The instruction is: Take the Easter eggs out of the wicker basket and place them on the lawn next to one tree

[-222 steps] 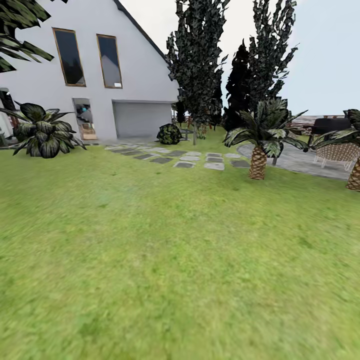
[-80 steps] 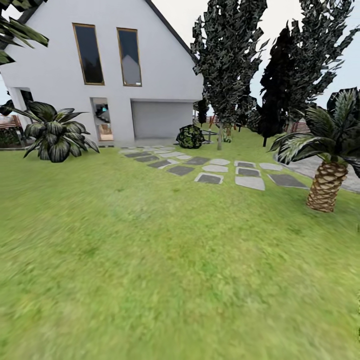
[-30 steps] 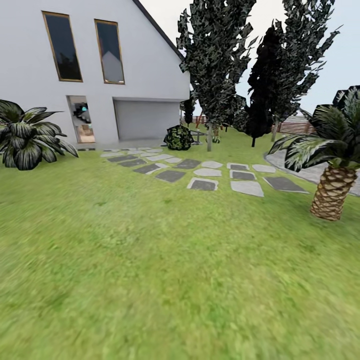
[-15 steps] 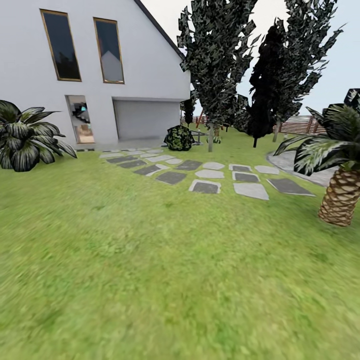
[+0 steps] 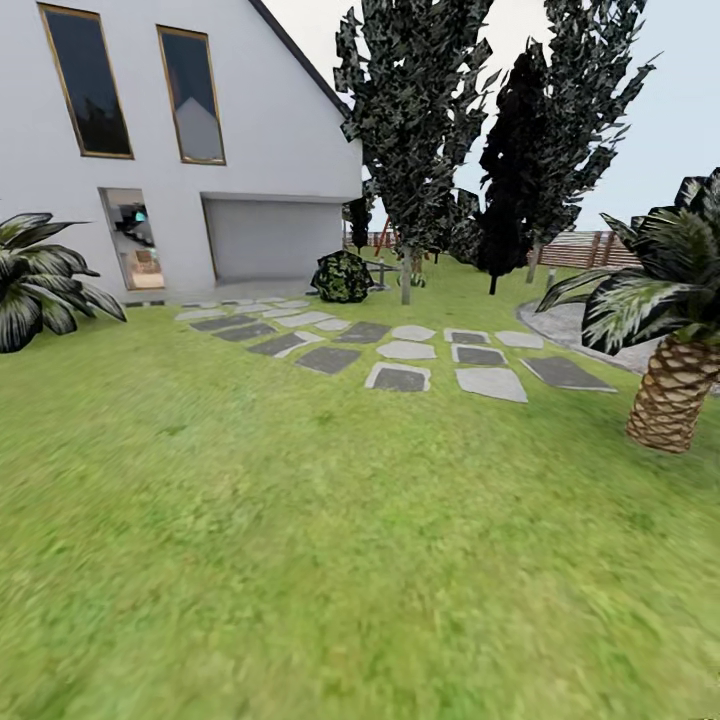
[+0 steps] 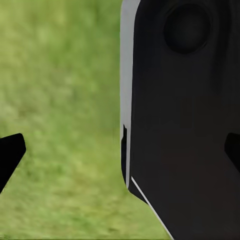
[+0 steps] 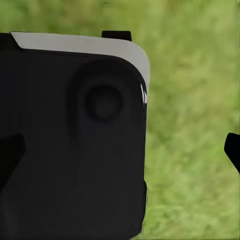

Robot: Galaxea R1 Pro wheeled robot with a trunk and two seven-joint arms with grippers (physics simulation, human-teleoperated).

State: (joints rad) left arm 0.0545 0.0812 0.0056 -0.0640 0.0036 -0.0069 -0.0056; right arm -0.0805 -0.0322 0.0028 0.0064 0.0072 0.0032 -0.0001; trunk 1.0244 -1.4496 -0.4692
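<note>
The lawn [image 5: 300,520] spreads wide and green from the near edge of the head view to the house. The Easter eggs and the wicker basket are out of view. My left gripper [image 6: 120,150] is open, its dark fingertips [image 6: 10,155] far apart over grass, with a black and grey part of my own body [image 6: 185,115] between them. My right gripper [image 7: 120,147] is open too, one fingertip [image 7: 232,150] over grass and a black body part [image 7: 75,135] beside it. Neither holds anything.
A white house [image 5: 150,200] with a garage door stands at the back left. Grey paving stones [image 5: 400,355] cross the grass ahead. Dark narrow trees [image 5: 420,120] rise behind them. A short palm [image 5: 668,400] stands at the right, a leafy plant [image 5: 30,285] at the left.
The whole head view has shifted, so the camera has moved: house, stones and leafy plant have slid left, and the palm stands larger at the right.
</note>
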